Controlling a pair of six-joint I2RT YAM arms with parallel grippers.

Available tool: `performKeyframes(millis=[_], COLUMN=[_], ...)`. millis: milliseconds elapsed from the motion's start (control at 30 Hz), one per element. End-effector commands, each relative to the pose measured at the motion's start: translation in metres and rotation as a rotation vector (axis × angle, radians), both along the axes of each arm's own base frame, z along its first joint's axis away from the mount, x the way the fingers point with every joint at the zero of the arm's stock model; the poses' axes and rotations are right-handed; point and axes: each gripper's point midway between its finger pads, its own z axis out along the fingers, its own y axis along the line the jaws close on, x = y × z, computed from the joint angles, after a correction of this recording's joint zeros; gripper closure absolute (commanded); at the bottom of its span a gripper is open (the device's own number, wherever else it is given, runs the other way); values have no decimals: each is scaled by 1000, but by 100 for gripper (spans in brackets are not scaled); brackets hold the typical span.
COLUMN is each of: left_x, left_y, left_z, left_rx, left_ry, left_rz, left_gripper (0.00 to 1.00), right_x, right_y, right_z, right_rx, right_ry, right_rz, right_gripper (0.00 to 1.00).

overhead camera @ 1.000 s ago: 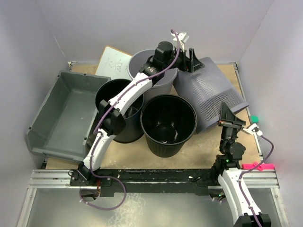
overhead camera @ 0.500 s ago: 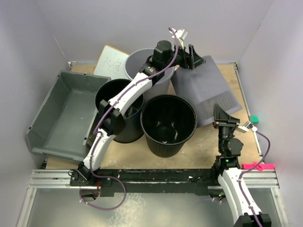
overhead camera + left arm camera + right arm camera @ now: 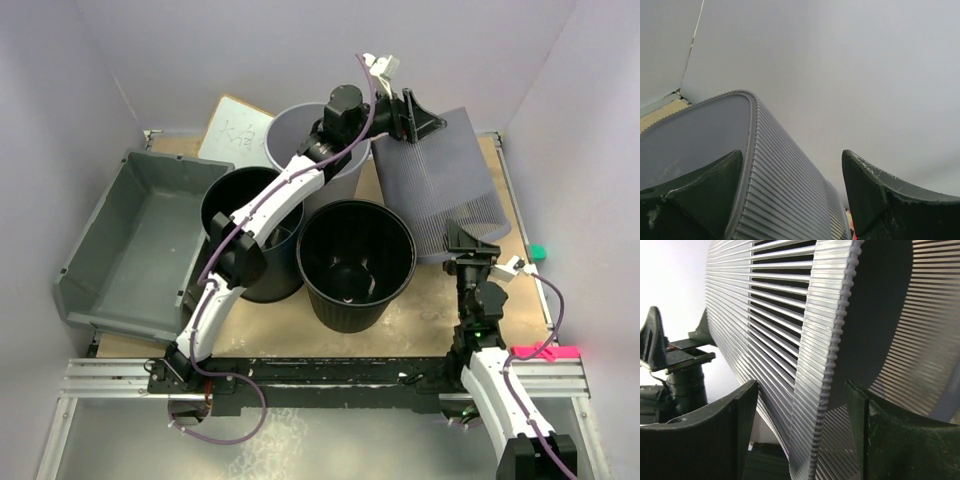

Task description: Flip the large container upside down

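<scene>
A wide grey tub lies open side up at the table's left; no gripper is near it. Both grippers are at the large container, a dark-grey ribbed square bin (image 3: 440,190) lying tilted at the back right. My left gripper (image 3: 415,115) is open at the bin's far base end, and in the left wrist view (image 3: 791,155) the bin's ribbed corner (image 3: 780,200) lies between its spread fingers. My right gripper (image 3: 465,240) is open at the bin's near rim, and in the right wrist view (image 3: 801,385) the beaded rim (image 3: 825,365) stands between its jaws.
Two black round buckets (image 3: 355,265) (image 3: 245,230) stand mid-table, with a grey round bucket (image 3: 310,140) behind them under the left arm. A white board (image 3: 235,130) leans at the back. A green item (image 3: 538,252) and a pink item (image 3: 545,352) lie at the right edge.
The ribbed bin has swung and tilted, its base end carried right with my left gripper. My right gripper has moved left and forward to the bin's near rim. The tub has not moved.
</scene>
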Motion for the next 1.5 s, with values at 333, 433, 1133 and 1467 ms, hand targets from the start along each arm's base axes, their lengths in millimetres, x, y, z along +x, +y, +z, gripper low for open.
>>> performKeyframes(millis=[333,433,1133,1467], left_x=[-122,-133,-167,-173], left_y=[-44,-51,-62,4], left_z=[30,26,18,49], left_rx=[-8,2,45,130], left_ry=[-15,-5,31,5], left_rz=[-275,-293,-338,-118], left_gripper=[24,24,24,24], right_x=[-16,-16,-49,-46], right_y=[-7,-9,-16,53], right_z=[-124,-127,-118,-72], right_rx=[61,73,-100,-348], right_ry=[360,373,508,315], right_rz=[-46,-58,-63,362], right_gripper=[0,0,0,5])
